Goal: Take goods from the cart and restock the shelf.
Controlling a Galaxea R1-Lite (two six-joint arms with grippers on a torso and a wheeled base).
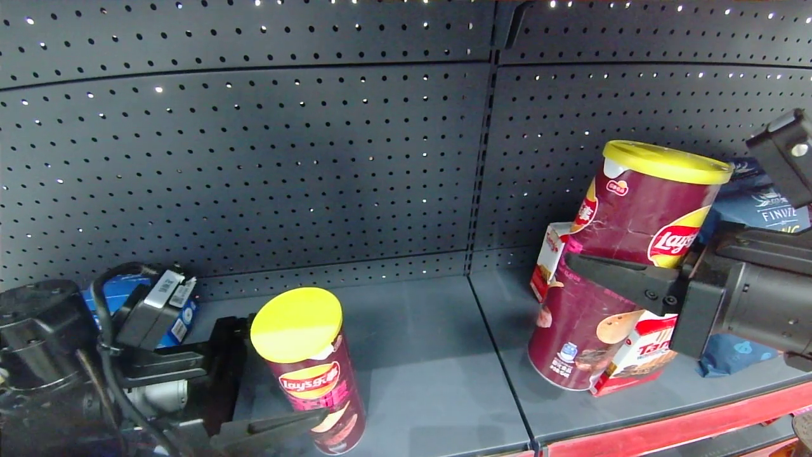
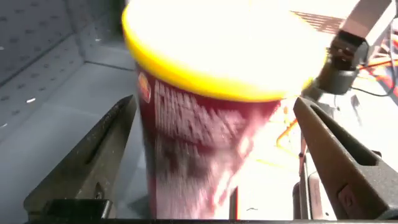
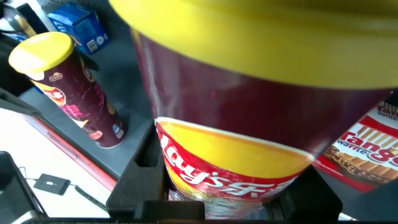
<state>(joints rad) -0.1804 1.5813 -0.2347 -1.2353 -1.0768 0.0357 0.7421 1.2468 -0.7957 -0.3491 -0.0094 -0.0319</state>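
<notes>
a shop: a dark metal shelf (image 1: 419,355), perforated back panel (image 1: 285,158) behind it, red strip (image 1: 666,429) along its front edge, packaged snacks on it: a slim crisp can (image 1: 314,374), a wide crisp can (image 1: 634,216), a wafer box (image 1: 637,360).

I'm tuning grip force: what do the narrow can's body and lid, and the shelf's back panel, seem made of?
Narrow can: probably a cardboard tube, glossy printed wrap showing sheen. Yellow lid: smooth plastic, likely; uniform colour, rolled rim. Back panel: seemingly matte painted metal, evenly perforated.
</notes>
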